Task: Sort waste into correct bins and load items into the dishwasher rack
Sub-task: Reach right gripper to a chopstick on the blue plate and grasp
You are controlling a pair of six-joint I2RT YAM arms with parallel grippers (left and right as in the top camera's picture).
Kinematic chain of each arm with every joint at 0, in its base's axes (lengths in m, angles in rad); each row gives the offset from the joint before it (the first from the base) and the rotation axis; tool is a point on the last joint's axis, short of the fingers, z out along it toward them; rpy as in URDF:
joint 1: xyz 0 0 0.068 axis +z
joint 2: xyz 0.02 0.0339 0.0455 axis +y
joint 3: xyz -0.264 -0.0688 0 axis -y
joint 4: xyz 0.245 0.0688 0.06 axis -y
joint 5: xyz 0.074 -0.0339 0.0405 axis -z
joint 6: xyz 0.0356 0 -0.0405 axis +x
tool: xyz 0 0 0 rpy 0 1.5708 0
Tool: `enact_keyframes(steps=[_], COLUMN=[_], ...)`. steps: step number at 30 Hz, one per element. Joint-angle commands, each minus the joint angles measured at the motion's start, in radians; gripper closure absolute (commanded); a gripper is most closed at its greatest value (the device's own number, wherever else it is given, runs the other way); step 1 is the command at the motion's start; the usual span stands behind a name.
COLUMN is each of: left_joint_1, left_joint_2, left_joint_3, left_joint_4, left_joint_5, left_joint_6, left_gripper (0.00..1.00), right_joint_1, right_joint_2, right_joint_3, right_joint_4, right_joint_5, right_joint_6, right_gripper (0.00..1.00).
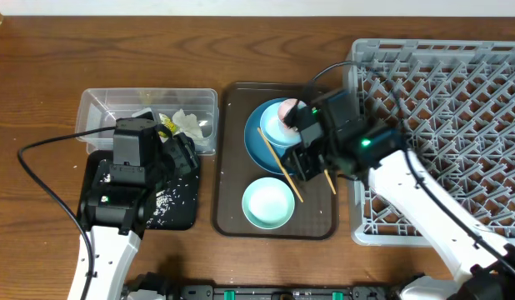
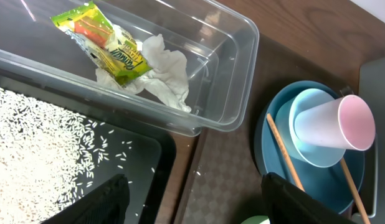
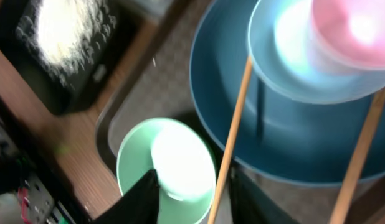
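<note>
The clear tub [image 1: 99, 104] holds the white tissue [image 2: 167, 71] and the yellow-green wrapper [image 2: 108, 43]. Rice [image 2: 37, 149] lies in the black tray [image 1: 178, 218]. On the brown tray, the blue plate [image 1: 256, 142] carries the light blue bowl [image 2: 304, 118] with the pink cup [image 2: 342, 121] in it. Two chopsticks [image 1: 278, 162] lean across the plate. The green bowl [image 1: 268, 202] sits in front. My left gripper [image 2: 199, 205] is open and empty above the black tray's right edge. My right gripper [image 3: 199, 202] is open, above the blue plate's near edge, with one chopstick [image 3: 233, 124] between its fingers.
The grey dishwasher rack [image 1: 457, 92] fills the right side, just right of the brown tray [image 1: 228, 167]. The right arm reaches from the lower right across the rack's front corner. A black cable loops over the table at the left.
</note>
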Motion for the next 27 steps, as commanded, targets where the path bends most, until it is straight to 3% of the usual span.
enact_keyframes(steps=[1, 10, 15, 24, 27], left_joint_1=[0.005, 0.005, 0.005, 0.005, 0.005], left_joint_2=[0.005, 0.005, 0.005, 0.005, 0.005], left_joint_3=[0.021, 0.021, 0.021, 0.021, 0.021], left_joint_4=[-0.005, -0.009, -0.009, -0.009, -0.009], left_joint_5=[-0.011, -0.012, -0.012, -0.012, -0.012], left_joint_6=[0.005, 0.005, 0.005, 0.005, 0.005], left_gripper=[0.29, 0.29, 0.29, 0.29, 0.29], right_joint_1=[0.064, 0.156, 0.163, 0.163, 0.163], right_joint_2=[0.034, 0.143, 0.19, 0.191, 0.191], right_joint_3=[0.017, 0.017, 0.017, 0.017, 0.017], right_joint_4=[-0.027, -0.099, -0.109, -0.151, -0.174], right_joint_5=[0.105, 0.298, 0.299, 0.298, 0.298], right_joint_6=[-0.003, -0.002, -0.002, -0.002, -0.003], right_gripper=[0.67, 0.63, 0.88, 0.87, 0.96])
